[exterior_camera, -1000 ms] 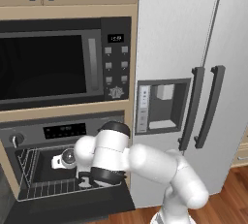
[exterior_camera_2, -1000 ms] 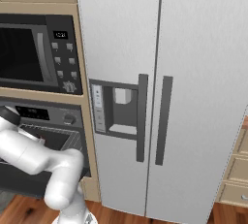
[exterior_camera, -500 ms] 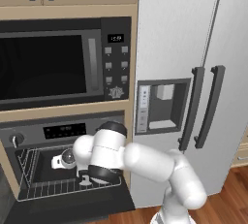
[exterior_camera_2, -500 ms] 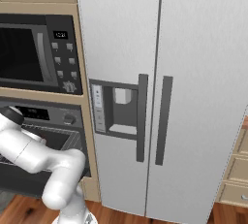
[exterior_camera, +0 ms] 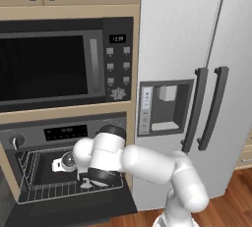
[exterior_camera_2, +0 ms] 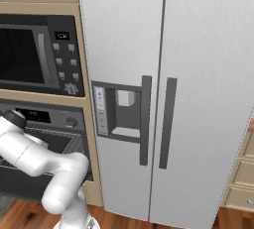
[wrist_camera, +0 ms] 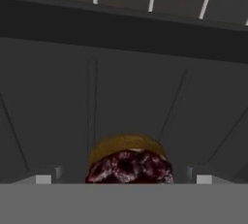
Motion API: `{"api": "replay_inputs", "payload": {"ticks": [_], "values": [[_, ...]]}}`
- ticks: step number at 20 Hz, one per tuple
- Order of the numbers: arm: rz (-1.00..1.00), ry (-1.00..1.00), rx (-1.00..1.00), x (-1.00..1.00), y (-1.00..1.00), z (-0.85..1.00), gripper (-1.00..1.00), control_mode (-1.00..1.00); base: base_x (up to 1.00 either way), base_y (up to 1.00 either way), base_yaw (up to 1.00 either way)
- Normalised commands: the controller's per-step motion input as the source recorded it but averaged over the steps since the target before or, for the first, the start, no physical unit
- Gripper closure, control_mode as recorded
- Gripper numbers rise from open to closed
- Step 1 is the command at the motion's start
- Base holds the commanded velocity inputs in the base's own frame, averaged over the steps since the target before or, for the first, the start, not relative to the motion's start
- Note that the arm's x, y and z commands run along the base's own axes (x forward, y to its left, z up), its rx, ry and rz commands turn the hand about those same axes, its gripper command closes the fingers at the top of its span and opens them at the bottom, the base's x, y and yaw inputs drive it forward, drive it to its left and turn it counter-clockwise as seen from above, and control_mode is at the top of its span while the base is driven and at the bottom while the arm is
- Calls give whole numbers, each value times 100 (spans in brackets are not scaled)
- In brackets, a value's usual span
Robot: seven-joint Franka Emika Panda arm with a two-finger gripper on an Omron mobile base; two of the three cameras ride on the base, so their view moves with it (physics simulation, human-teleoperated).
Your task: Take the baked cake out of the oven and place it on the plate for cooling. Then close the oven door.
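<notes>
The oven [exterior_camera: 64,132] stands with its door [exterior_camera: 74,213] folded down flat. My arm reaches into the cavity over the wire rack [exterior_camera: 54,189], and my hand [exterior_camera: 64,163] is deep inside on the left. In the hand view the cake [wrist_camera: 128,165], small, round and dark reddish-brown with a tan rim, sits close at the bottom centre. My gripper [wrist_camera: 123,179] is open, its fingertips [wrist_camera: 44,178] standing to either side of the cake with a gap on each side. The plate is out of view.
A black microwave [exterior_camera: 49,69] sits directly above the oven. A steel fridge [exterior_camera: 197,73] with two dark vertical handles and a dispenser stands to the right. Wood floor [exterior_camera: 241,191] shows at the lower right. The oven's control strip [exterior_camera_2: 54,119] is just above my arm.
My arm has eased slightly to the left, a little further into the oven. Nothing else has moved.
</notes>
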Motion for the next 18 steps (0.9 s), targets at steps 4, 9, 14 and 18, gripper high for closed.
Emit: {"api": "replay_inputs", "payload": {"ticks": [4, 9, 14, 18], "values": [[0, 0, 0, 15, 6, -11, -100, -100, 0, 0, 0], [0, 0, 0, 18, 3, -8, -100, -100, 0, 0, 0], [0, 0, 0, 19, 7, -14, -100, -100, 0, 0, 0], [0, 0, 0, 21, 10, -14, -100, -100, 0, 0, 0]]}}
